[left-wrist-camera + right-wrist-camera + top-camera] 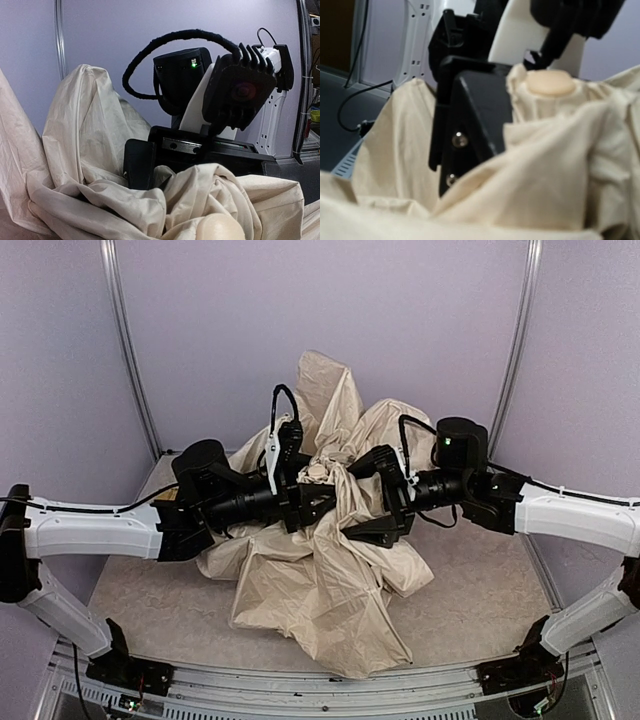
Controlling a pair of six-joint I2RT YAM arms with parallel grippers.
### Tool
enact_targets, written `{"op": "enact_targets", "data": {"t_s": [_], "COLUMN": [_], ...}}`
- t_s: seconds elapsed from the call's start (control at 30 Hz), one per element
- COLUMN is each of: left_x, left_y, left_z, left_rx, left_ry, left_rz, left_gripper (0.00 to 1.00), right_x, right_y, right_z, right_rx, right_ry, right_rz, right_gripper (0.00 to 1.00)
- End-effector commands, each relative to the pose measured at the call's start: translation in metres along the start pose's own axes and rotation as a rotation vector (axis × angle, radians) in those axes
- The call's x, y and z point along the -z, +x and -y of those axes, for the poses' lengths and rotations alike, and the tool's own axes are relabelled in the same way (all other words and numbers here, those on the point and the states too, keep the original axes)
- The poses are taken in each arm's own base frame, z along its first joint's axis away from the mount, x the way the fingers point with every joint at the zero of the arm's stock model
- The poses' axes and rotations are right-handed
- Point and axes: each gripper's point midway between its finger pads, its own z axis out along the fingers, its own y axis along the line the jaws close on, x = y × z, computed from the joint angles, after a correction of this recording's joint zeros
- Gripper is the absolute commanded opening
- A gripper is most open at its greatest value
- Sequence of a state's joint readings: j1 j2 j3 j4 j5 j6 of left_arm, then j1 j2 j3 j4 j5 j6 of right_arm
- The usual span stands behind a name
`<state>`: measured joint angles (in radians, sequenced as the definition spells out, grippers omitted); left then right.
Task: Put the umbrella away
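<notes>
Umbrella [320, 580] hung crumpled above centre of surface [150, 610]. Right pincer [367, 498] at its 3 o'clock side, spread around fabric. Left pincer [322, 498] buried in folds from 9 o'clock; couldn't tell its grip.

- Soft, even light; my overhead view is sharp, with faint shadows under the umbrella [320, 580] fabric.
- My right wrist view is blurred up close.
</notes>
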<state>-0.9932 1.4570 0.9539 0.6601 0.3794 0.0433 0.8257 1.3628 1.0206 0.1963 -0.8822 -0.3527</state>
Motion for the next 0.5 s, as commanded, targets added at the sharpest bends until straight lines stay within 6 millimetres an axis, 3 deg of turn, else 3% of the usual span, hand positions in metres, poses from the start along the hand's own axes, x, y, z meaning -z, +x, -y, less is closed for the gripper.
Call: {"op": "enact_targets", "data": {"t_s": [0.0, 0.07, 0.23, 0.47], "left_x": [-0.008, -0.012, -0.023, -0.016], "left_y": [-0.049, -0.047, -0.041, -0.033], "left_z": [0.049, 0.056, 0.076, 0.076], "left_rx": [-0.013, 0.009, -0.009, -0.04], "left_ry": [0.234, 0.27, 0.325, 0.297], "left_rz": [0.174, 0.175, 0.137, 0.096], "left_gripper": [0.01, 0.01, 0.01, 0.01], "right_x": [-0.004, -0.003, 0.017, 0.04], "right_y": [0.014, 0.024, 0.052, 0.055], "right_z": [0.018, 0.035, 0.085, 0.098], "right_rx": [0.013, -0.004, -0.023, 0.05], "right_ry": [0.126, 0.219, 0.47, 0.59], "right_rz": [-0.062, -0.104, -0.237, -0.318], "right_gripper": [0.88, 0.88, 1.0, 1.0]}}
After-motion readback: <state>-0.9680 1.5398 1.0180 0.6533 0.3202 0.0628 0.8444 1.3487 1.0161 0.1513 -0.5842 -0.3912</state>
